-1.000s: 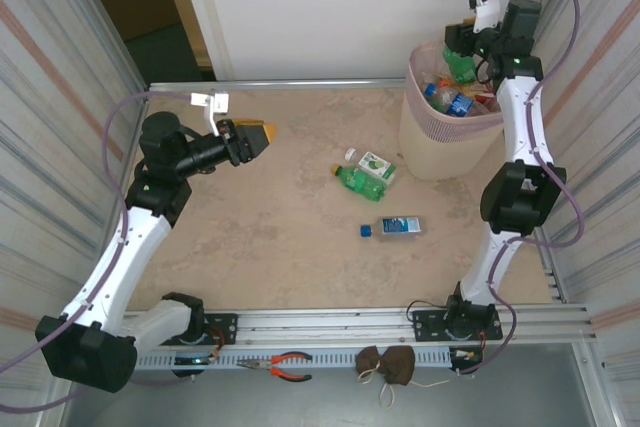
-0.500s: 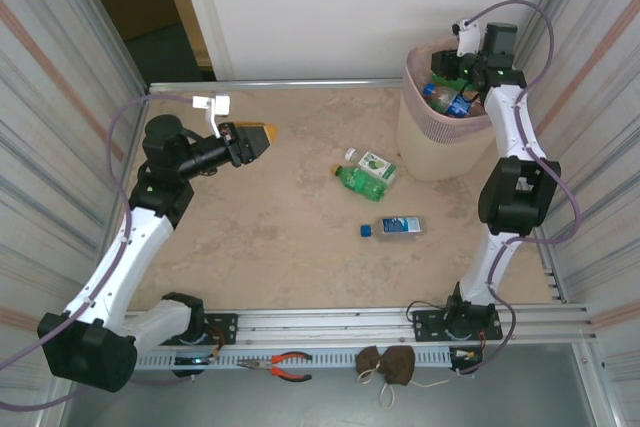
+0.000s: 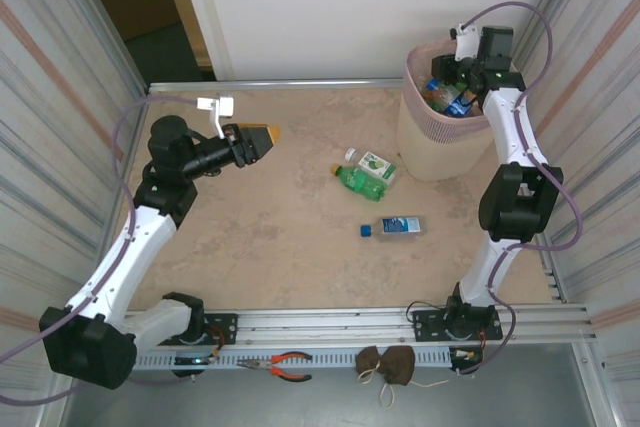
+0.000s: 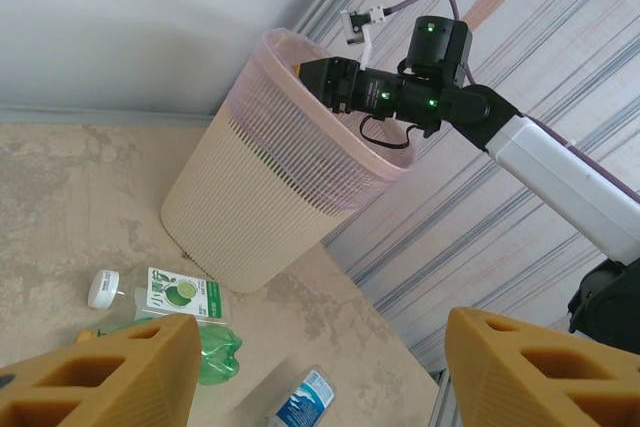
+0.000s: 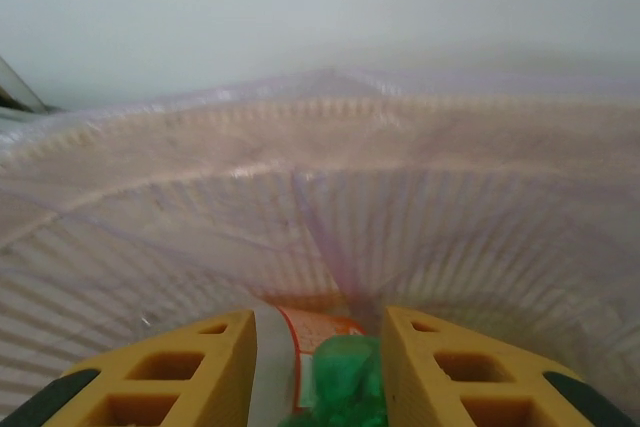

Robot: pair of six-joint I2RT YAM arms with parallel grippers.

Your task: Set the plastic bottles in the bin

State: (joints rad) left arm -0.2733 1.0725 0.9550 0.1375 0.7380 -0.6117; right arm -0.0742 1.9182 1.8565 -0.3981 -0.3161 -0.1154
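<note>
The bin (image 3: 425,142) stands at the far right with several plastic bottles (image 3: 445,97) inside it. My right gripper (image 3: 462,69) reaches over its rim, shut on a green bottle (image 5: 345,372) with a white and orange label, and faces the bin's lined inner wall (image 5: 320,197). Three bottles lie on the table: a white-capped one with a lime label (image 3: 375,164), a green one (image 3: 355,181), and a clear one with a blue cap (image 3: 396,226). My left gripper (image 3: 262,135) hangs open over the left side, pointing at them; its fingers (image 4: 120,367) frame the bin (image 4: 260,207).
Corrugated metal walls (image 3: 60,147) close in both sides, and a white wall stands behind. Pliers (image 3: 280,365) and a brown pouch (image 3: 388,365) lie below the front rail. The right arm's forearm (image 4: 560,172) stretches along the right wall.
My right gripper has moved left and down over the bin's opening with the green bottle, and its jaws have narrowed. The left arm has shifted slightly.
</note>
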